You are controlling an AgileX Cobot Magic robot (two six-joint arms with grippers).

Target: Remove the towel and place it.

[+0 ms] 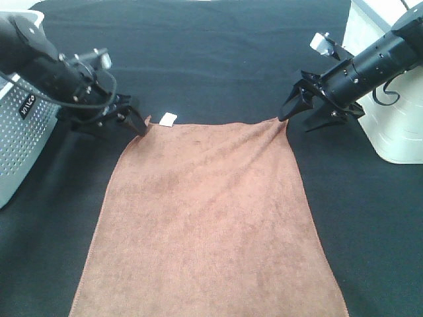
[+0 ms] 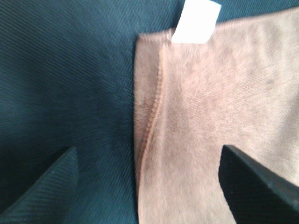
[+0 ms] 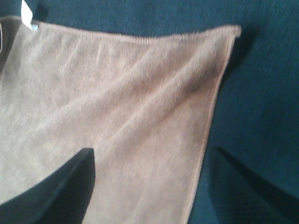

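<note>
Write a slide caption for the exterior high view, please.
Left fingers and right fingers, open, at far corners of the towel on black cloth.

Towel (image 1: 211, 218) near edge cut off; white tag (image 2: 196, 21) sharp

You see the black table cloth (image 1: 198, 53) with the brown towel (image 1: 211, 218) lying flat on it from the centre to the near edge. A grey perforated basket (image 1: 20, 139) stands left and a white container (image 1: 396, 132) right.
</note>
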